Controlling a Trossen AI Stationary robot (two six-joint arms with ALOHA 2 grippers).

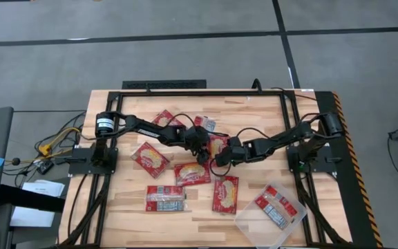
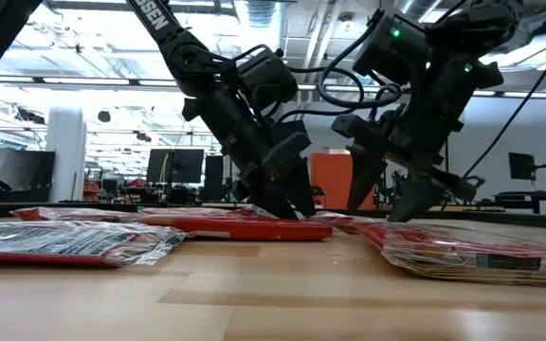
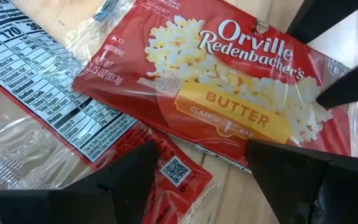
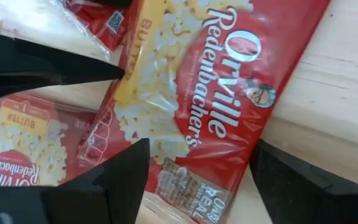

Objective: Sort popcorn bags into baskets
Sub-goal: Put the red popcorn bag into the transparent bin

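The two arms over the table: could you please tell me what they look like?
Both are dark, jointed arms with black cables looping along them. The left arm has a cylindrical silver-ended joint near its base, and white lettering shows in the low view. The right arm shows small green lights. Each gripper has two flat, wedge-shaped black fingers.

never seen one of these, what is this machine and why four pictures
It is a robot with two dark arms at a wooden table, filmed by four cameras at once: one overhead, one at table height, one on each wrist. Red Orville Redenbacher's butter popcorn bags lie scattered on the wood. One bag already lies in the clear plastic tray. The left gripper and right gripper meet mid-table, both open and low over the same bag. Nothing is held yet.
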